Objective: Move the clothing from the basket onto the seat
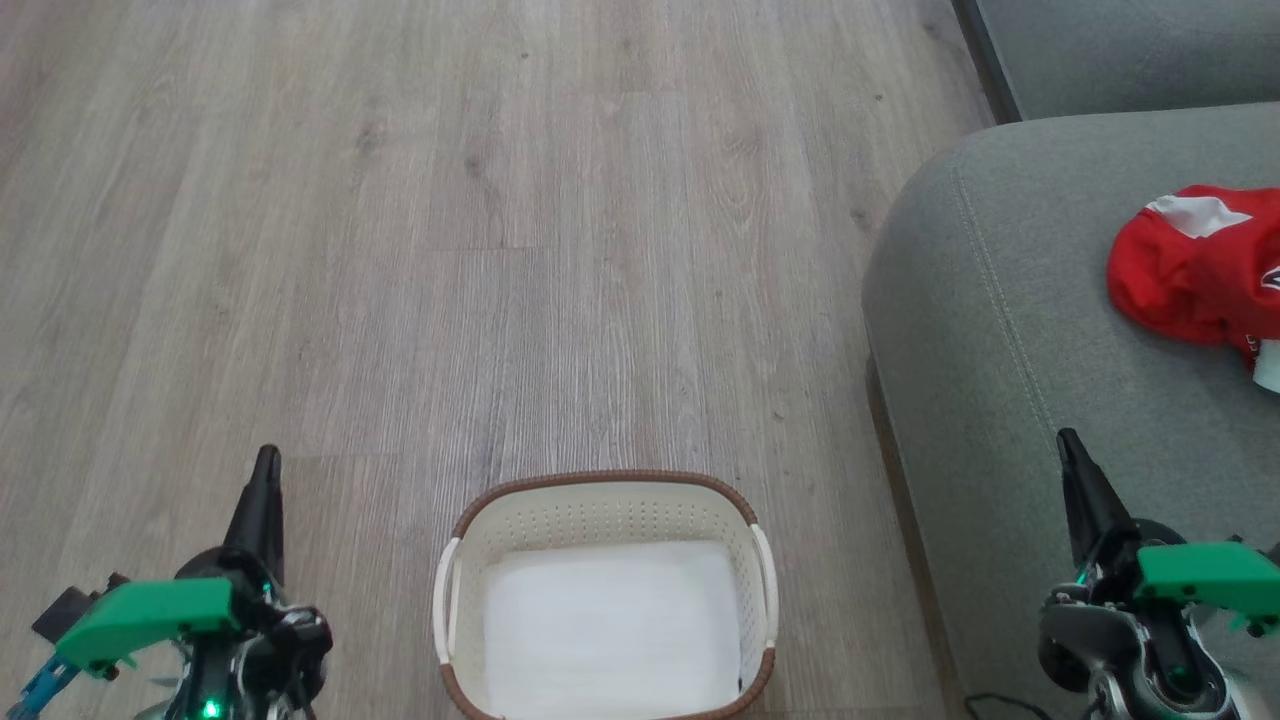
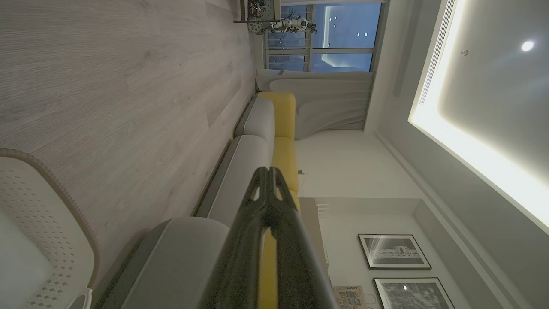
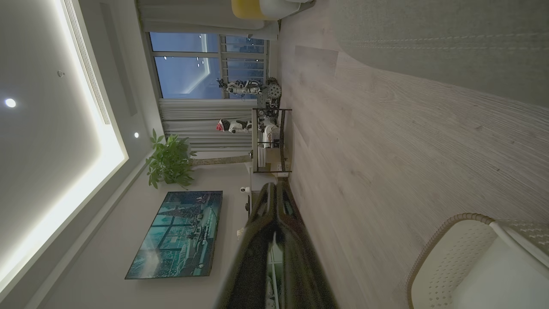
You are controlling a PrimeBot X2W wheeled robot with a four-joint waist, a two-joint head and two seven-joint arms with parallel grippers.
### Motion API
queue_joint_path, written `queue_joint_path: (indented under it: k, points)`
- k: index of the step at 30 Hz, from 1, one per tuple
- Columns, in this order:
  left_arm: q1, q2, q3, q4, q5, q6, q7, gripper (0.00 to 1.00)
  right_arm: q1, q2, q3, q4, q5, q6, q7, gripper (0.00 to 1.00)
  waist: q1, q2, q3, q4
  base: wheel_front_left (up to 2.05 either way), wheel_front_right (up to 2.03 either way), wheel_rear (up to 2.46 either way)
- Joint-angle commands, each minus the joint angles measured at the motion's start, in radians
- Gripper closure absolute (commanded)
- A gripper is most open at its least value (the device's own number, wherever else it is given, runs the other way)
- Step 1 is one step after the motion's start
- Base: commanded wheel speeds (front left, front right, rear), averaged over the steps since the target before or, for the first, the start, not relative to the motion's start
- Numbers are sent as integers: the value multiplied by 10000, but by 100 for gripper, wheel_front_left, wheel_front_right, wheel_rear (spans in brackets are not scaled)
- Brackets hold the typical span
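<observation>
The clothing (image 1: 1195, 265) lies on the seat (image 1: 1000, 330) at right, the basket (image 1: 605, 490) bottom centre. Both the left gripper (image 1: 266, 470) and right gripper (image 1: 1070, 445) are closed, empty.

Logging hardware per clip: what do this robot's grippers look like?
Left gripper and right gripper: long black tapered jaws, each with a bright green plastic bracket at the wrist, on black-and-silver wrist housings with small green lights. A blue part shows beside the left wrist.

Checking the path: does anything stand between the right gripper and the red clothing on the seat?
Nothing visible does. Only bare seat lies between the shut right gripper and the clothing, which already rests on it.
</observation>
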Motion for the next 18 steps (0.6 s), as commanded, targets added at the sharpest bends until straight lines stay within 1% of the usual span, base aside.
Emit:
queue_joint_path:
  k: [1, 18]
  points:
    - [-486, 72, 369, -271, -24, -67, 80, 100, -500, 16, 170, -326, 15, -2, 102, 100, 0, 0, 0, 0, 0, 0, 0]
    - [-486, 72, 368, -272, -25, -67, 80, 100, -501, 27, 154, -325, 2, -2, 114, 100, 0, 0, 0, 0, 0, 0, 0]
